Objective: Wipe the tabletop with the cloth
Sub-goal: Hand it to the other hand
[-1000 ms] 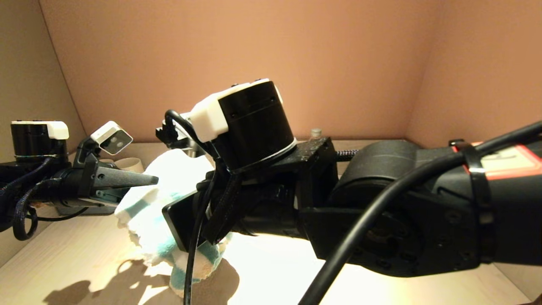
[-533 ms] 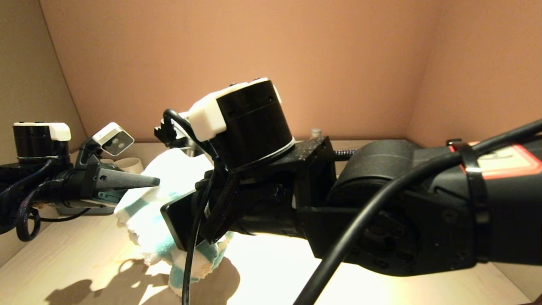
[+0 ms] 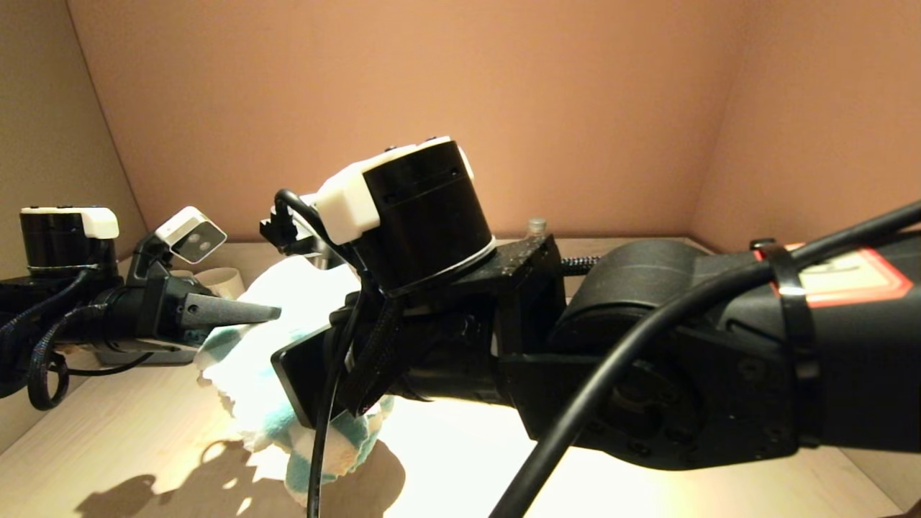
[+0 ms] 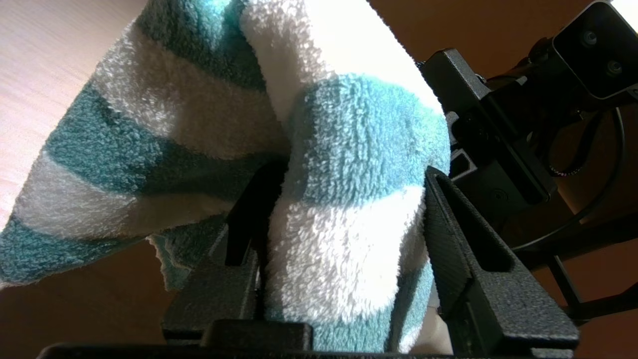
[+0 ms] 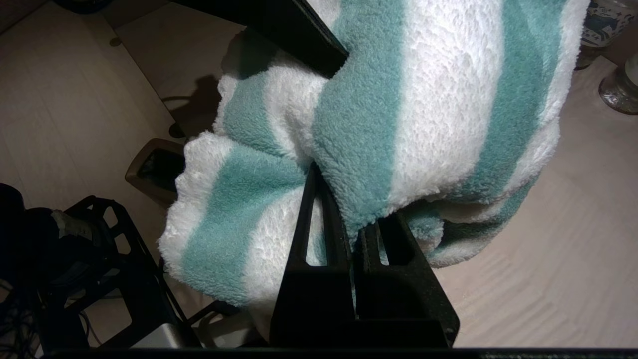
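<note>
The teal-and-white striped cloth (image 3: 245,367) hangs bunched above the pale tabletop (image 3: 108,446), its lower end close to the surface. My right gripper (image 5: 349,199) is shut on a fold of the cloth (image 5: 423,99); in the head view its fingers are hidden behind its own wrist. My left gripper (image 3: 273,313) reaches in from the left at the cloth's upper part. In the left wrist view its fingers (image 4: 448,224) stand apart with a thick fold of cloth (image 4: 349,149) between them, the left gripper (image 4: 346,174) open around it.
A small brown container with a dark inside stands on the tabletop (image 5: 573,249). A glass jar (image 5: 618,85) and a patterned vessel (image 5: 603,20) stand nearby. A pale cup (image 3: 216,277) and a small bottle (image 3: 536,226) stand by the back wall. Walls close in on three sides.
My left gripper has moved a little to the right, further onto the cloth. My right arm has stayed in place with the cloth still in it.
</note>
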You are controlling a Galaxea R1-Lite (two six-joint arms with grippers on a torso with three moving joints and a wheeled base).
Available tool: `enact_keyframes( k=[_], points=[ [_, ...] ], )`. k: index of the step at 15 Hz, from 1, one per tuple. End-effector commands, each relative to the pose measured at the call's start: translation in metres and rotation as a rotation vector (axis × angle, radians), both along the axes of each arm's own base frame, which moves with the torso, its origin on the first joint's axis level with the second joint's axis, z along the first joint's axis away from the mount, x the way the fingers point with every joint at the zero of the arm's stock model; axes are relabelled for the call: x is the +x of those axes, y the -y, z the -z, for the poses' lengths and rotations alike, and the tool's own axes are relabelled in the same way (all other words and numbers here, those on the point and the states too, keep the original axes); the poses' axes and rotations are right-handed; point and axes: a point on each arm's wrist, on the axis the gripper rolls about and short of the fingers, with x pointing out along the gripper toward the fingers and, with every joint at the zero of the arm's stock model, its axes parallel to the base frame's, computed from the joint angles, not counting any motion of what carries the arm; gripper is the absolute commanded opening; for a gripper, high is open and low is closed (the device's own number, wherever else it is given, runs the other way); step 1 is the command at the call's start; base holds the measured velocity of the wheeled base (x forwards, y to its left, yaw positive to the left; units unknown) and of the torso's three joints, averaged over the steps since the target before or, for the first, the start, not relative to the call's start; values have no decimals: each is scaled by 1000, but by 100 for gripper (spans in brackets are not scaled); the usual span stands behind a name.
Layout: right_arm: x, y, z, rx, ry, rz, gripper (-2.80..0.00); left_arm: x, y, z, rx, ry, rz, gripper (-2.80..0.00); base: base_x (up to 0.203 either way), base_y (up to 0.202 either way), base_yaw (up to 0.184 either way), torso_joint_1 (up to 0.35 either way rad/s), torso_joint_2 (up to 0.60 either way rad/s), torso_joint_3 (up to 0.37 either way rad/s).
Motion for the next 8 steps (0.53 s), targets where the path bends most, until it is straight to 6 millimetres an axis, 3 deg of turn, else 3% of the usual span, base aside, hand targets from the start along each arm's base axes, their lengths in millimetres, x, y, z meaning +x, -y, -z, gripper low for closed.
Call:
enact_keyframes(
  k=[1, 8],
  points=[
    [0, 0, 0, 0, 0, -1, -280, 0, 0, 1, -2, -3, 7, -280, 0, 0, 0, 0, 0, 0],
    [-1, 2, -3, 7, 3, 1, -280, -2, 0, -2, -3, 7, 7, -280, 0, 0, 0, 0, 0, 0]
  ],
)
